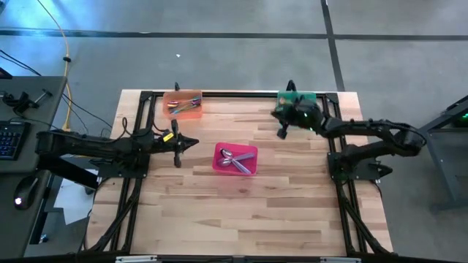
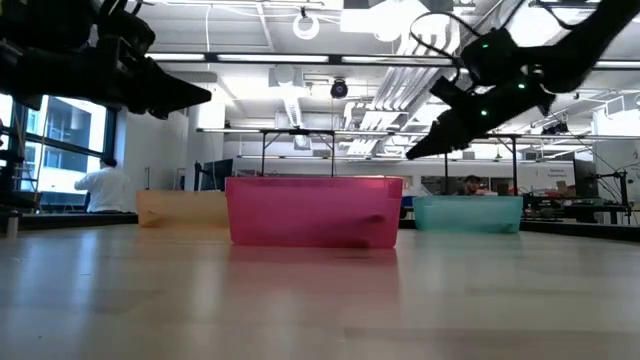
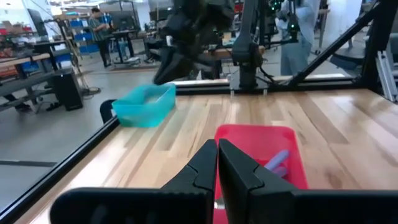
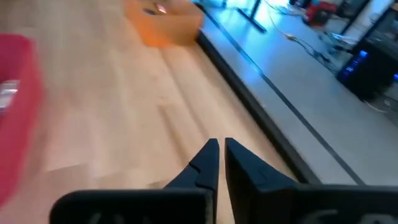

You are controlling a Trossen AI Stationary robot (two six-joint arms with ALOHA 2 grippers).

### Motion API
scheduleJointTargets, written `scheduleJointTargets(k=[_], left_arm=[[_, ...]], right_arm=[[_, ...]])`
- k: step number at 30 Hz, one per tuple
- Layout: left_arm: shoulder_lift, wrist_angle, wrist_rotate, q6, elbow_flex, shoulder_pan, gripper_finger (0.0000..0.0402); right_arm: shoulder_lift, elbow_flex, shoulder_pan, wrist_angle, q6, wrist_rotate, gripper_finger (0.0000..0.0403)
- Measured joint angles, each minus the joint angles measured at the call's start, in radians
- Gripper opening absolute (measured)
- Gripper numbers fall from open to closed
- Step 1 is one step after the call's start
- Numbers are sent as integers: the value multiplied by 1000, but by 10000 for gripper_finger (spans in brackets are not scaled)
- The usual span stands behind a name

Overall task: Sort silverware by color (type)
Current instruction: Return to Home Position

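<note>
Spoons [image 1: 235,156] lay in the pink bin [image 2: 310,215] at the middle of the counter [image 1: 241,219], more in the orange bin [image 2: 180,208] far left. Left gripper [image 1: 194,142] hung just left of the pink bin, right gripper [image 1: 281,133] beside the green bin [image 2: 468,213] far right; both pairs of fingers [image 3: 199,171] were narrow, holding nothing. Danger: a low swing home could clip a rim and scatter sorted spoons.

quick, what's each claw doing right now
Left claw: closed, holding nothing.
Right claw: closed, holding nothing.
</note>
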Motion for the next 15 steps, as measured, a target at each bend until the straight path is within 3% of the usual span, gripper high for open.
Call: scheduleJointTargets(k=[8, 15], left_arm=[[-127, -147, -4, 1, 0, 0, 5], [-184, -222, -5, 3, 0, 0, 5]], right_arm=[[-146, -195, 145, 213, 67, 25, 1], [-308, -353, 178, 354, 93, 17, 0]])
